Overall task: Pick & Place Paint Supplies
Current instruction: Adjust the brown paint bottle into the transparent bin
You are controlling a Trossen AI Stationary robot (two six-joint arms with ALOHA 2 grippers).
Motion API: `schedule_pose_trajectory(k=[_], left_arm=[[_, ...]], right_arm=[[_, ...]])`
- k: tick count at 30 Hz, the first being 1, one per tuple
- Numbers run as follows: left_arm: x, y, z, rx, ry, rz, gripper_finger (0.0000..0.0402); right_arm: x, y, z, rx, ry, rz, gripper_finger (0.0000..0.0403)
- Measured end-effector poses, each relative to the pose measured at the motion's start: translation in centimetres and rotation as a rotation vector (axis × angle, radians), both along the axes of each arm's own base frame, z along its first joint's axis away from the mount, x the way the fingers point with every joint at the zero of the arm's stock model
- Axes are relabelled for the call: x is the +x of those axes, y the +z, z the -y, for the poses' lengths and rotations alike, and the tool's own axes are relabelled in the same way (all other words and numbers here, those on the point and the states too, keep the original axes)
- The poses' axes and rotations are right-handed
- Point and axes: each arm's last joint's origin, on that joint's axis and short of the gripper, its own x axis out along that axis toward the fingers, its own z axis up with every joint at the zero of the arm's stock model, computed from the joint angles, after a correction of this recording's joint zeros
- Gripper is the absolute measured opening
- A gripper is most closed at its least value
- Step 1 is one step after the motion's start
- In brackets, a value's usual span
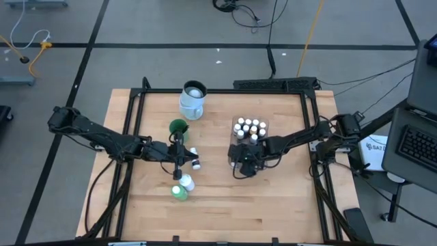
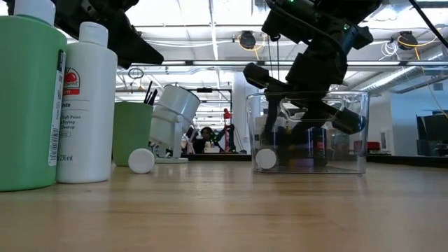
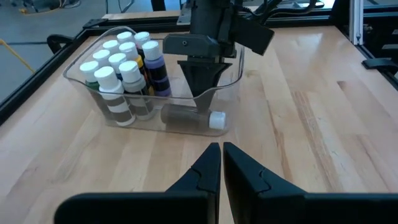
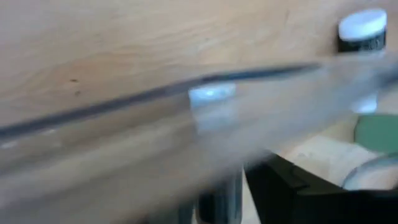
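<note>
The clear tub (image 3: 233, 81) stands right of the table's middle. Several small white-capped bottles (image 3: 121, 62) stand upright in its far part. One grey bottle (image 3: 189, 118) lies on its side on the tub's floor, cap (image 2: 266, 159) toward the near edge. My right gripper (image 3: 200, 93) hangs over that bottle, pointing down into the tub, open with nothing between its fingers. My left gripper (image 3: 221, 163) hovers shut above the table left of the tub, pointing at it. A large green bottle (image 1: 179, 193) stands near the front.
A white bottle (image 2: 87, 105) stands beside the green one. A green cup (image 2: 131, 133) with dark brushes and a white mug (image 1: 193, 99) are at the far middle. A small bottle's cap (image 2: 141, 160) shows on the table near the cup. Bare wood lies at the front right.
</note>
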Motion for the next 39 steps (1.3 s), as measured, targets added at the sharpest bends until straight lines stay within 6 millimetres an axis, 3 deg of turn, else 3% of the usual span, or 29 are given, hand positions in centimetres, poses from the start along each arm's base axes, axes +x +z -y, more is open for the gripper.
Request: schedule_pose_trajectory(k=[5, 8, 14, 23, 32, 39], left_arm=[[0.0, 0.0, 0.0, 0.020, -0.009, -0.001, 0.0024], [0.0, 0.0, 0.0, 0.022, -0.010, -0.001, 0.0024], [0.0, 0.0, 0.0, 0.024, -0.010, -0.001, 0.0024], [0.0, 0.0, 0.0, 0.022, -0.010, -0.001, 0.0024], [0.0, -0.1, 0.0, 0.032, -0.014, -0.002, 0.0024], [-0.5, -1.3, -0.1, 0.029, -0.011, -0.019, 0.0024]], right_arm=[[0.0, 0.5, 0.3, 0.038, 0.039, 0.014, 0.0163], [0.2, 0.9, 0.3, 0.059, 0.009, 0.032, 0.0174], [0.9, 1.9, 1.0, 0.073, -0.025, 0.012, 0.0152], [0.7, 1.9, 1.6, 0.121, 0.012, -0.015, 0.0120], [0.5, 1.9, 1.5, 0.098, 0.179, -0.048, 0.0139], [1.2, 2.1, 1.0, 0.069, 0.267, 0.021, 0.0145]])
